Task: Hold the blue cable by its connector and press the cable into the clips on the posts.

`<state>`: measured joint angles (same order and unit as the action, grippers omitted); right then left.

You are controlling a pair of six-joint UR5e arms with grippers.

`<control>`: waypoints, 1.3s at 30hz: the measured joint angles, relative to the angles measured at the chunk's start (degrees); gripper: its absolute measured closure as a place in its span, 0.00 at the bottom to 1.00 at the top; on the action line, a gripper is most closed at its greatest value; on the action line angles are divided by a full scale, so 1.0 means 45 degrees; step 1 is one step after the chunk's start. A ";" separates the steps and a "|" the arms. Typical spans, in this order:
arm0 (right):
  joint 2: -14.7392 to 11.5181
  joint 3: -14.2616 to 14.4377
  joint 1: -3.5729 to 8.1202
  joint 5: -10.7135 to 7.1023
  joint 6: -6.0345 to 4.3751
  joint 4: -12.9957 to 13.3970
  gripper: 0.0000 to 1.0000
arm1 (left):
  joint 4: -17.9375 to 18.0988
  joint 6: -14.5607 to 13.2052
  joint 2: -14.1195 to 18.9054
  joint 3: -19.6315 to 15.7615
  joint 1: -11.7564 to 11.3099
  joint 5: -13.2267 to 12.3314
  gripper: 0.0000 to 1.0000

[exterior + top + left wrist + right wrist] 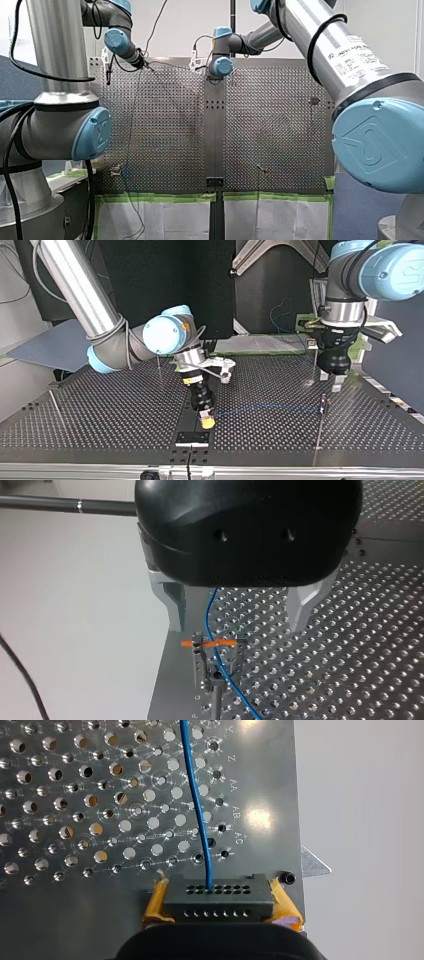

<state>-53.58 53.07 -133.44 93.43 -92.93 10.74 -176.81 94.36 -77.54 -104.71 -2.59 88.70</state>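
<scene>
Right gripper (218, 887): fingers clamped on the black connector (218, 904), a yellow pad on each of its ends, so the hold is there. The blue cable (196, 795) leaves the connector's face and runs straight ahead of that gripper over the counter (100, 415). In the top view it lies low and roughly level, from the connector near the middle out toward that view's right. Left gripper (237, 627) hangs right over the post (216, 702) there. Its metal fingers are spread wide, holding nothing, one on each side of the cable. The clip (210, 643), with its orange bar, sits just under and between them, and the cable passes through it. Key relation for you: the cable's long axis runs through the finger gap, not across it, so the clip is straight below. Left arm is the near one for the press. Right arm is well apart from that post and only has to hold the line taut. You can't tell from the left wrist view whether the cable is fully seated in the clip or just resting in its mouth. It looks in, but check before you call that post done. My read: next move is a short straight push down at the clip, no sideways shift. Risk: slack at the connector end lets the cable ride out.
</scene>
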 joint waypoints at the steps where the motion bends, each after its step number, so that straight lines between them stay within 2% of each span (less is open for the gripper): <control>1: 0.0000 0.0000 -0.0002 0.0000 0.0001 -0.0001 1.00 | -0.0001 -0.0060 -0.0006 0.0022 0.0007 0.0011 0.00; 10: 0.0000 -0.0001 -0.0005 0.0001 0.0002 -0.0001 1.00 | 0.0019 -0.0312 -0.0016 0.0259 0.0073 0.0035 0.00; 39: 0.0000 -0.0003 -0.0009 0.0000 0.0005 -0.0073 1.00 | -0.0065 -0.0266 -0.0113 0.0265 0.0249 0.0328 0.00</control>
<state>-53.58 53.05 -133.48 93.43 -92.90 10.41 -177.11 93.16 -78.05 -103.51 -1.47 90.18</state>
